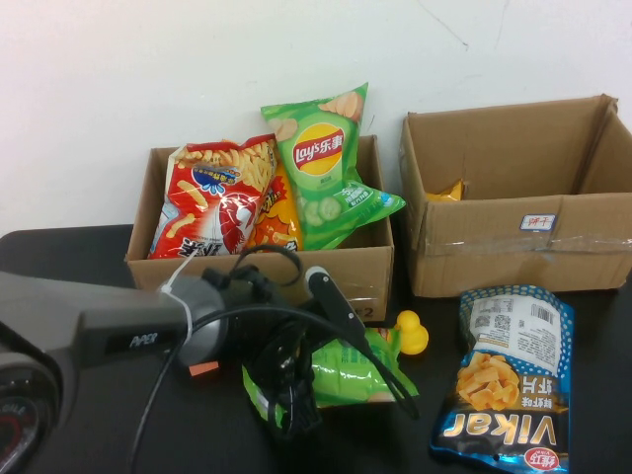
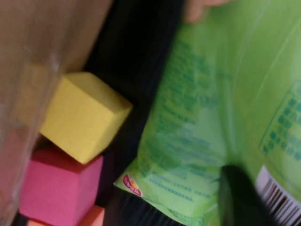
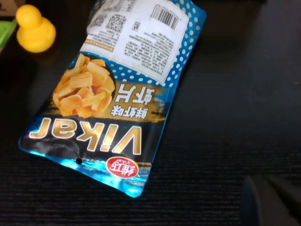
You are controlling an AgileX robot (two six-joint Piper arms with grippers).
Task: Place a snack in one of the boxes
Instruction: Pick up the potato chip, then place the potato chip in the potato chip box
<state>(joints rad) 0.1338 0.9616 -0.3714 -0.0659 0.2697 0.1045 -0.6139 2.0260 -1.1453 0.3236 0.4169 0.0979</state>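
A green snack bag (image 1: 341, 375) lies on the black table in front of the left box (image 1: 341, 272). My left gripper (image 1: 355, 417) is closing on this bag, one finger on each side. In the left wrist view the bag (image 2: 221, 108) fills the right side of the picture, with one dark finger (image 2: 237, 197) against it. A blue Vikar snack bag (image 1: 509, 380) lies flat at the front right. My right gripper (image 3: 277, 202) hovers over bare table beside the Vikar bag (image 3: 117, 94); only its edge shows. The right box (image 1: 513, 257) stands open at the back right.
The left box holds a red bag (image 1: 212, 202), an orange bag (image 1: 276, 212) and a green Lay's bag (image 1: 321, 158). A yellow duck (image 1: 411, 333) stands between the two loose bags. Yellow (image 2: 82, 115) and pink (image 2: 59, 188) foam cubes lie beside the green bag.
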